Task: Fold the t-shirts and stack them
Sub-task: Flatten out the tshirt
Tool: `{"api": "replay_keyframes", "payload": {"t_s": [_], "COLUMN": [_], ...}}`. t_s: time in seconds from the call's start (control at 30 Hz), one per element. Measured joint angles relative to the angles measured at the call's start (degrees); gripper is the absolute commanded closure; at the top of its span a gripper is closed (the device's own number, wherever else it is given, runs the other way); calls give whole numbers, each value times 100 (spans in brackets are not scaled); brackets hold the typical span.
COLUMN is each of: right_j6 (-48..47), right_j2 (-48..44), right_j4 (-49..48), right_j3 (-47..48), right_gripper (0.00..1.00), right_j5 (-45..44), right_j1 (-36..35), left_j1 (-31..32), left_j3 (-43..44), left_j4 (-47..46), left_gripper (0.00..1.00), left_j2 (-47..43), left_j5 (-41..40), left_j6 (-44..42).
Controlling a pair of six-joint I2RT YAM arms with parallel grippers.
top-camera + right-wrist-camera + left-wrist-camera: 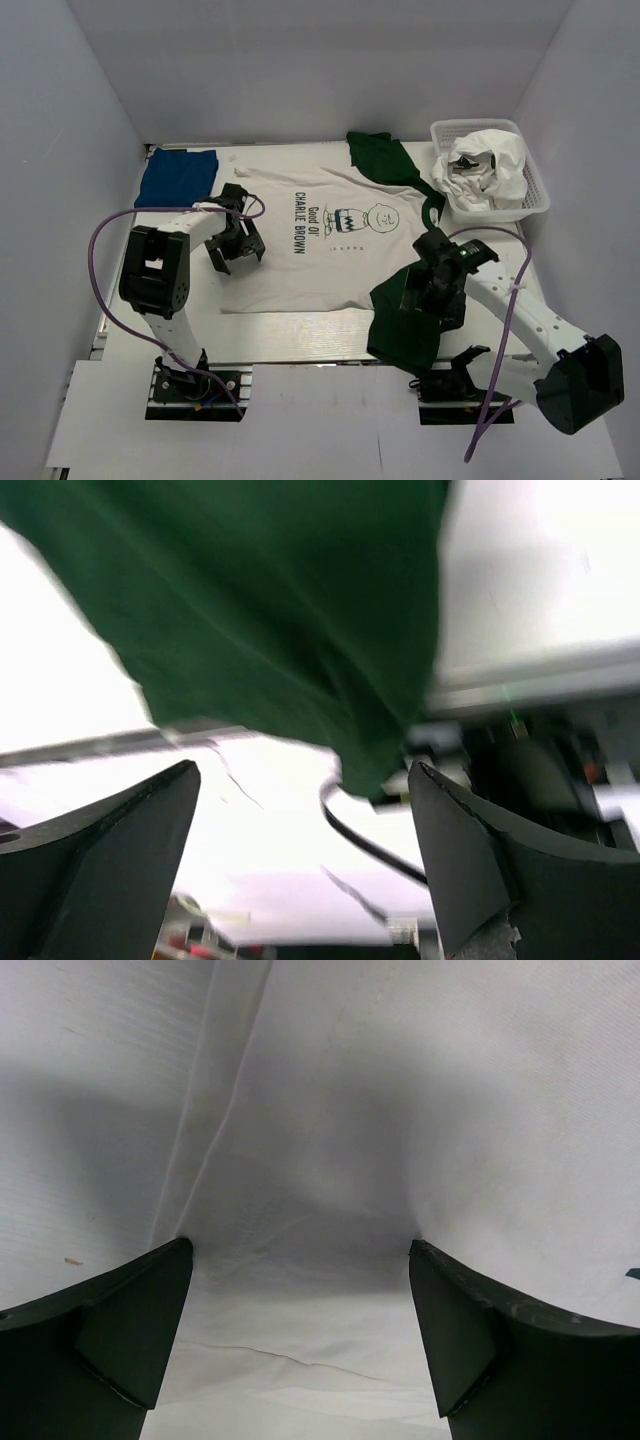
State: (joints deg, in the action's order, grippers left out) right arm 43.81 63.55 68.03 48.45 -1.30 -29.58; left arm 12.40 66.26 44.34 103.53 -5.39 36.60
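At the near edge of the table, toward the right corner: right gripper spread wide, clasping nothing, just short of a dark green sleeve draped over that edge. Probably the step in hand: folding that sleeve in onto the body. To do it well, pinch the sleeve near its cuff, lift only enough to free it from the edge, carry it toward the print, and lay it flat before letting go. Farther in, left of the middle: left gripper likewise released, low over the white tee, spread print-up across the table's middle; best used to pin the cloth against sliding. At the far edge: second green sleeve, blue tee in the far-left corner, basket in the far-right corner holding white cloth. Counted: 2 tees on the table, 2 green sleeves, 2 grippers, 1 basket; number of pieces in the basket impossible to tell.
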Motion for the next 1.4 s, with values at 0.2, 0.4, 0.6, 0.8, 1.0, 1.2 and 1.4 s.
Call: {"api": "replay_keyframes", "payload": {"t_s": [0.2,0.4,0.6,0.8,1.0,1.2,1.4], "right_j6": [-411,-776,-1113,-1432,-1897,-2247,-2483], "right_j2": [1445,3300,4572,6159,7036,7501,8043], "right_j4": [-1049,-2090,-3034,-3136,-3165,-3268,-3615], "right_j3": [826,2282,3541,5296,6314,6957,7805], "right_gripper": [10,10,10,10,10,10,10], "right_j5": [-509,-1038,-1080,-1353,-1593,-1283,-855], "right_j1": [13,352,964,1307,1340,1346,1408], "left_j1": [-61,-70,-70,-70,-76,-149,-367], "left_j3": [214,1117,2761,4118,4959,5720,5969], "left_j4": [142,442,603,721,846,1095,1152], "left_gripper": [1,1,1,1,1,1,1], "left_j2": [61,120,835,2173,3139,3652,3794], "left_j5": [-55,-334,-551,-605,-634,-734,-726], "left_j6": [7,-76,-280,-483,-627,-678,-684]}}
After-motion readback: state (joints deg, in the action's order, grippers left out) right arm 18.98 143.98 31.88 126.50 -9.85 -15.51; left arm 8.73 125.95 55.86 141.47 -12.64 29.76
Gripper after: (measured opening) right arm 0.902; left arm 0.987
